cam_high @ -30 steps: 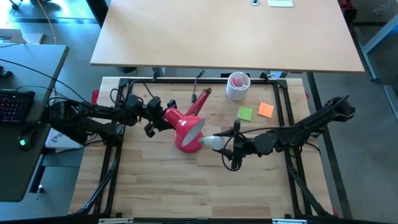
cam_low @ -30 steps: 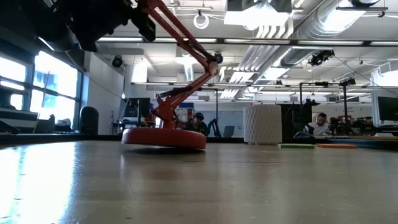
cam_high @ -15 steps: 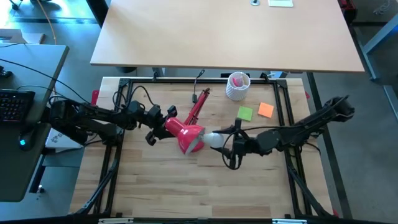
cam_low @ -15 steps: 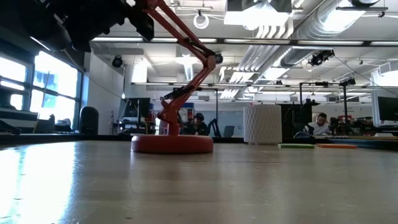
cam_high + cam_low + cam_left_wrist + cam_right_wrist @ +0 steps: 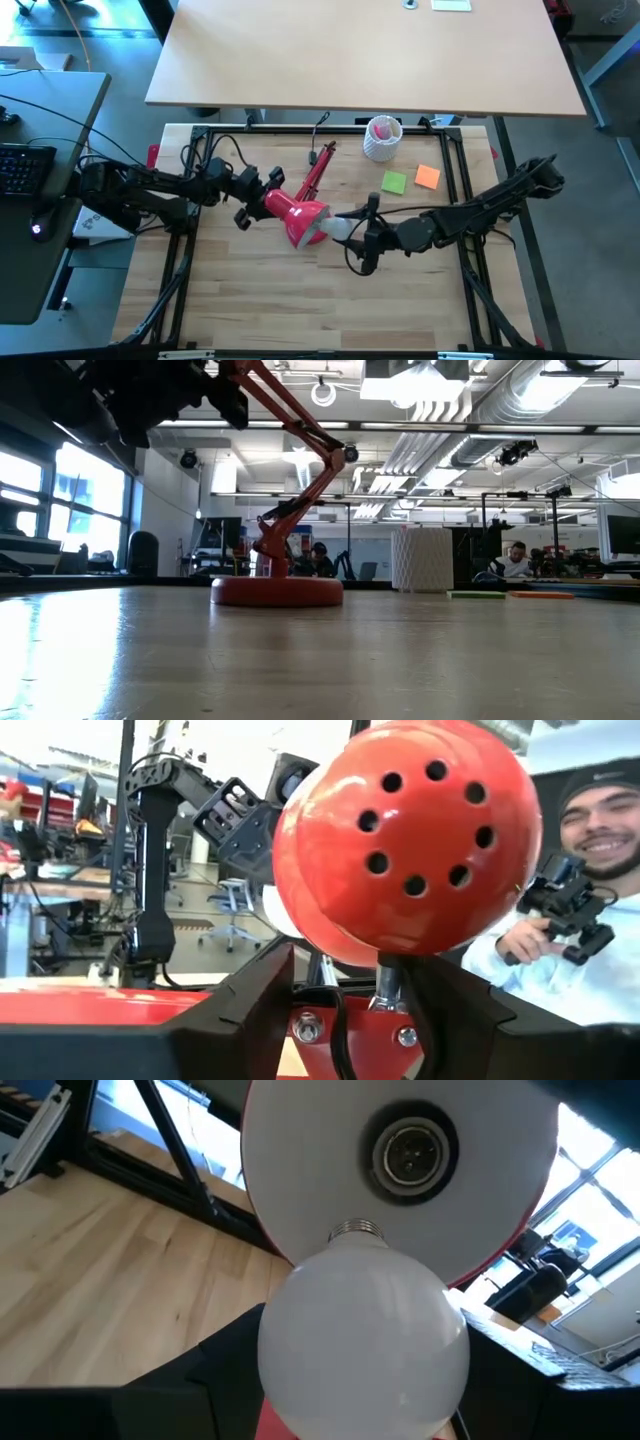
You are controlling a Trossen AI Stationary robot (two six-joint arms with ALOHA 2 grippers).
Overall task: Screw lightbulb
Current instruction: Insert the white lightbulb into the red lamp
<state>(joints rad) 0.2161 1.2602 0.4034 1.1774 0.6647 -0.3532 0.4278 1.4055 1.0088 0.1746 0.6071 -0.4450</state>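
Note:
A red desk lamp stands on its round base (image 5: 277,590). Its red shade (image 5: 303,221) is lifted and opens toward the table's right. My left gripper (image 5: 257,200) is part open around the lamp just behind the shade (image 5: 405,840). My right gripper (image 5: 354,233) is shut on the white lightbulb (image 5: 337,227), right of the shade's mouth. In the right wrist view the bulb's silvery screw base (image 5: 357,1232) points at the socket (image 5: 412,1152) inside the white-lined shade and stands a little short of it. My left gripper has the lamp's red neck joint (image 5: 350,1032), just behind the shade, between its two fingers (image 5: 250,1005). The fingers come level from the table's left. The shade is held above the table, its mouth away from the gripper. My right gripper pinches the bulb's round glass body (image 5: 365,1350) between its two fingers (image 5: 225,1370). The fingers come roughly level from the table's right. The bulb is lifted clear of the table, and its screw base points away from the gripper toward the shade.
A white perforated cup (image 5: 382,138) stands at the far side, with a green note (image 5: 394,182) and an orange note (image 5: 427,177) near it. A black frame (image 5: 455,170) borders the table. People show in the room beyond (image 5: 590,920).
My left gripper has moved a little toward the table's near side, and the shade's mouth still faces right. The lamp's base has slid a little along the table. My right gripper has carried the bulb leftward, closer to the shade's mouth.

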